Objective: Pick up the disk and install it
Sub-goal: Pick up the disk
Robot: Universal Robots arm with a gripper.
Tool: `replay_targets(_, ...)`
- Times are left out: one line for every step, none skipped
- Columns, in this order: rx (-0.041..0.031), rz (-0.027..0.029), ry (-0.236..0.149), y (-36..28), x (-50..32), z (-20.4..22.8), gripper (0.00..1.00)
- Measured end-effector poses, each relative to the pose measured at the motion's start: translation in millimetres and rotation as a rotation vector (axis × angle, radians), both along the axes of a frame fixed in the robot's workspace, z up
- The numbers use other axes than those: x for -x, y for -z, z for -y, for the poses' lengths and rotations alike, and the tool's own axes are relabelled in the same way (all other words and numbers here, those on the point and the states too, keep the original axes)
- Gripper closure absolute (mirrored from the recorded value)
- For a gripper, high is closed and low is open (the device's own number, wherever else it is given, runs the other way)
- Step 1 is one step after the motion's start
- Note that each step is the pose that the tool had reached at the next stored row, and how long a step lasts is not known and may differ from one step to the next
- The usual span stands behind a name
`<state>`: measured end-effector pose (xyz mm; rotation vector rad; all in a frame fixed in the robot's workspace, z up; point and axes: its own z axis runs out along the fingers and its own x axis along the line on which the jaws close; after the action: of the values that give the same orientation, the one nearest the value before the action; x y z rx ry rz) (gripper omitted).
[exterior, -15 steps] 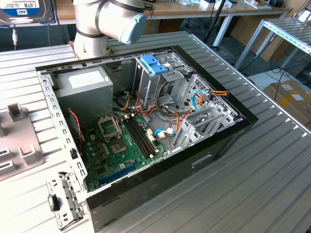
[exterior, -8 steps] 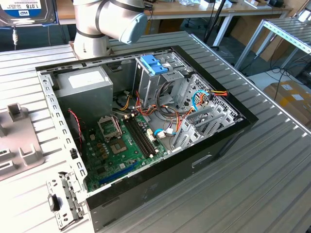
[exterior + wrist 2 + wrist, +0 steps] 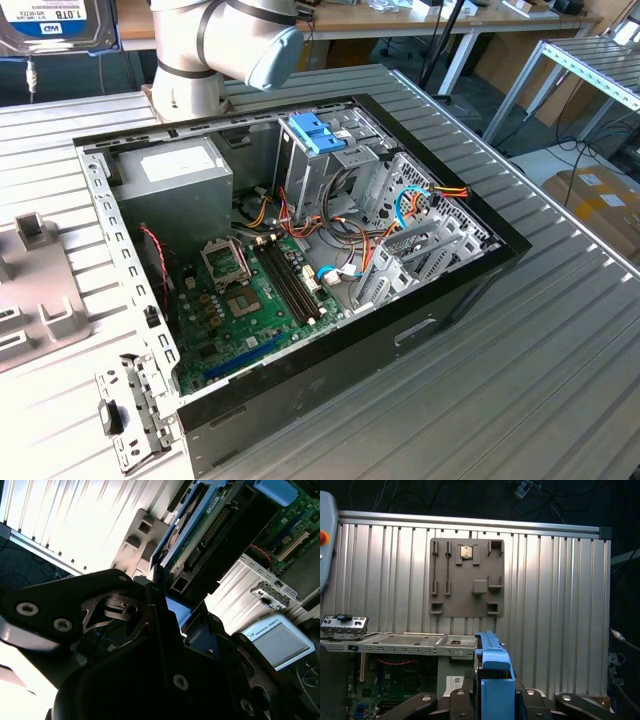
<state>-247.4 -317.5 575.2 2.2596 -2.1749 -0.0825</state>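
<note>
Item under handling: a flat rectangular dark disk framed in a bright blue plastic carrier (image 3: 494, 680). In the first wrist view the black pincer (image 3: 492, 702) is closed on it, with a finger pressed against each side of the blue carrier. The second wrist view shows the disk (image 3: 205, 530) standing out from the pincer body, its green circuit side exposed.

In the exterior view the disk (image 3: 55, 25) is raised clear of the ribbed metal bench (image 3: 520, 380), in the upper corner on the exterior view's left. It is well apart from the drive bays. The grey robot arm (image 3: 220, 40) stands just behind the open black computer case (image 3: 440, 290).

Inside the case lies a green motherboard (image 3: 240, 310). A big grey metal box with a white label (image 3: 175, 175) sits in the rear corner. A paler blue plastic bracket with two parallel tabs (image 3: 315, 130) rests on top of the metal bay.

A flat grey plastic fixture plate (image 3: 466, 595) lies on the bench beside the case, on the exterior view's left.
</note>
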Motion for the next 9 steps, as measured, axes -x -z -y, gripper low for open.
replay_targets(0.0,0.0,0.0,0.0,-0.3,0.8,0.63)
replay_targets(0.0,0.0,0.0,0.0,-0.4,1.3,0.63)
replay_targets(-0.0001,0.0001,0.0,0.1,-0.7,2.3,0.63)
replay_targets(0.0,0.0001,0.0,0.1,-0.9,2.7,0.63)
replay_targets(-0.0001,0.0001,0.0,0.1,-1.0,3.0,0.63)
replay_targets(-0.0001,0.0001,0.0,0.1,-1.2,3.5,0.63)
replay_targets(0.0,0.0,0.0,0.1,-1.2,3.7,0.63)
replay_targets(-0.0001,0.0001,0.0,0.1,-1.3,3.9,0.63)
replay_targets(0.0,0.0001,0.0,0.1,-1.5,4.2,0.63)
